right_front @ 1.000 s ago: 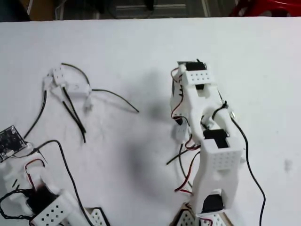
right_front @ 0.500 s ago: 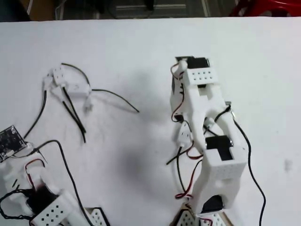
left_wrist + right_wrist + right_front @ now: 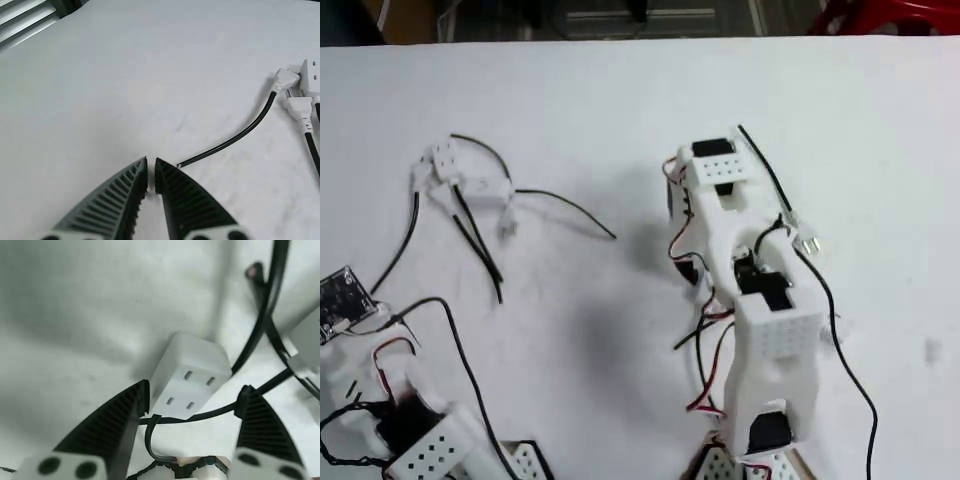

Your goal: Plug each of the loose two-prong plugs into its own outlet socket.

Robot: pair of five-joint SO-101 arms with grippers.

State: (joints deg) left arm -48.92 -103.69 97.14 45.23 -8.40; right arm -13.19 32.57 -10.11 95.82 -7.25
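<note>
In the right wrist view my right gripper (image 3: 195, 387) is open, its fingers standing on either side of a white outlet socket block (image 3: 190, 376) that lies on the table with its slots facing up; they do not clamp it. In the high view a loose white two-prong plug (image 3: 808, 243) on a black cord lies just right of the right arm (image 3: 775, 340). At the far left a cluster of white sockets (image 3: 445, 156) and plugs (image 3: 506, 216) trails black cords. My left gripper (image 3: 151, 161) is shut and holds nothing, with two white plugs (image 3: 299, 106) by a socket (image 3: 312, 80) off to its side.
The left arm (image 3: 430, 450) is folded at the table's near left corner beside a small circuit board (image 3: 340, 298). Red and black wires (image 3: 705, 345) hang beside the right arm. Black cords (image 3: 262, 335) run close to the socket block. The table's back edge (image 3: 620, 40) is far off.
The right arm's wrist has shifted left and slightly toward the front of the table. The loose plug and its cord now lie uncovered to the arm's right. The left arm has not moved.
</note>
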